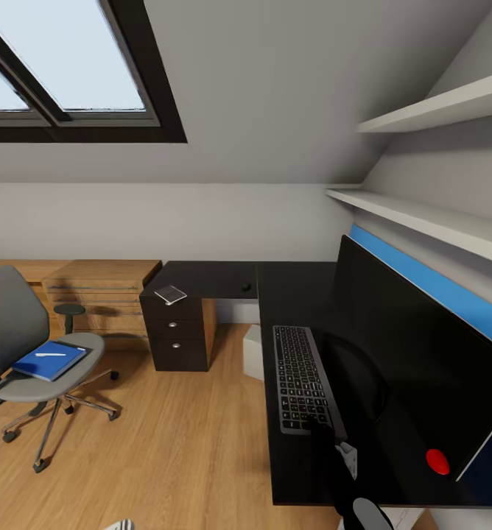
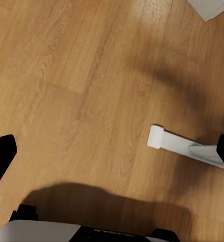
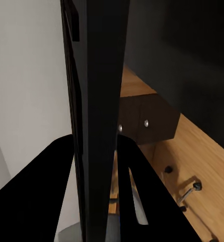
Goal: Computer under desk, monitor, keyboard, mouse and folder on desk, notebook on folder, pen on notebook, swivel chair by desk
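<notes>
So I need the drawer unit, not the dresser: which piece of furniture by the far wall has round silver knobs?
The dark drawer unit under the black desk; the light wooden dresser beside it lacks them.

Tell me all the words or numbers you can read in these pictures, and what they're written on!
No words or numbers can be read.
keyboard: the keys carry tiny pale marks, too small to read.
robot's body: a short line of print on its dark edge, too blurred to read.
notebook: plain blue cover, no writing; a pen lies on it.
monitor: a dark screen, no text.
</notes>
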Robot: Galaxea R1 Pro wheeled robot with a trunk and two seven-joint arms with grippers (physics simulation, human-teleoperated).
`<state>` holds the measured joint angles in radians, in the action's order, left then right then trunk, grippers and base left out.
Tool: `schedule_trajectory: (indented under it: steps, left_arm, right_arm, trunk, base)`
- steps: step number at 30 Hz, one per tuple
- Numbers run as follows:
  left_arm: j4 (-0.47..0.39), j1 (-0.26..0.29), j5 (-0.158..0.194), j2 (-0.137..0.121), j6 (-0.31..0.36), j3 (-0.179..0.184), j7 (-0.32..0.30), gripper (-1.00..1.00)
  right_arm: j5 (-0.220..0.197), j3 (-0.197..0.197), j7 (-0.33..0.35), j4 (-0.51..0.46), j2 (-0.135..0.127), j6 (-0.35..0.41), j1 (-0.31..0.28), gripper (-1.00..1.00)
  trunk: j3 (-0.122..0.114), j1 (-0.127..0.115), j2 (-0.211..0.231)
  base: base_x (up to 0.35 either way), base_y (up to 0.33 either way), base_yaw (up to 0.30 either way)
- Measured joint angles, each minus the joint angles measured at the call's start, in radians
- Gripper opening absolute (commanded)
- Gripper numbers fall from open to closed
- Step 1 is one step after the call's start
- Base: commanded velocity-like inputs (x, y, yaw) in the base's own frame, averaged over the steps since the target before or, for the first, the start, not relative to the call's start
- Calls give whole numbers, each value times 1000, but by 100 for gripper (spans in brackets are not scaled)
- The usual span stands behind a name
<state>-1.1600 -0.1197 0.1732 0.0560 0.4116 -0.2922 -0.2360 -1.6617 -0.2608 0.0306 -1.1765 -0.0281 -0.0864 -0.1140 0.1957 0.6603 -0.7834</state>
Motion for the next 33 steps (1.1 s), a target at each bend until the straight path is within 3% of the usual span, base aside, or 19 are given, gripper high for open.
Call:
schedule_trajectory:
  steps: [33]
  left_arm:
    - [1, 0, 2, 0, 0, 0, 0, 100]
  right_arm:
    - [1, -4, -6, 13, 2, -4, 0, -100]
  trunk:
    - [0, 0, 0]
  base:
    - [0, -28, 0]
